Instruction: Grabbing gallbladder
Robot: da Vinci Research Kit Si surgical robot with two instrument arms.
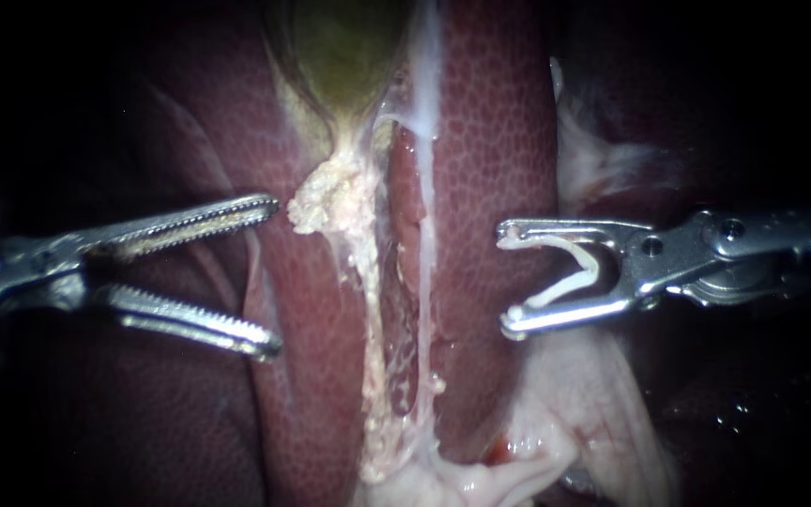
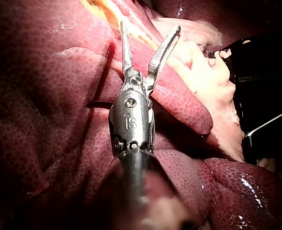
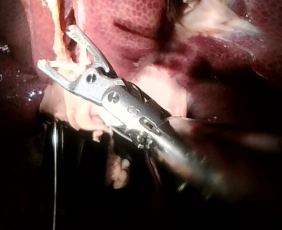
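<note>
Gallbladder [image 1: 340, 47]: green, cut off by the endoscope view's upper edge, between liver [image 1: 490, 141] lobes; neither wrist view shows it clearly.
Left instrument [image 1: 272, 277]: your toothed jaws gape wide, holding nothing, beside pale fatty tissue [image 1: 330, 202].
Right instrument [image 1: 509, 279]: jaws spread, white clip [image 1: 595, 268] seated between, touching both.

White V-shaped clip [image 3: 64, 64] is held between spread jaws of silver metal right instrument [image 3: 57, 47], against mottled dark-red liver [image 3: 141, 19].

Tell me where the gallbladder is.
Endoscope view: the gallbladder sits top middle, beside the liver, above the gap between the left instrument and the right instrument with its clip.
</note>
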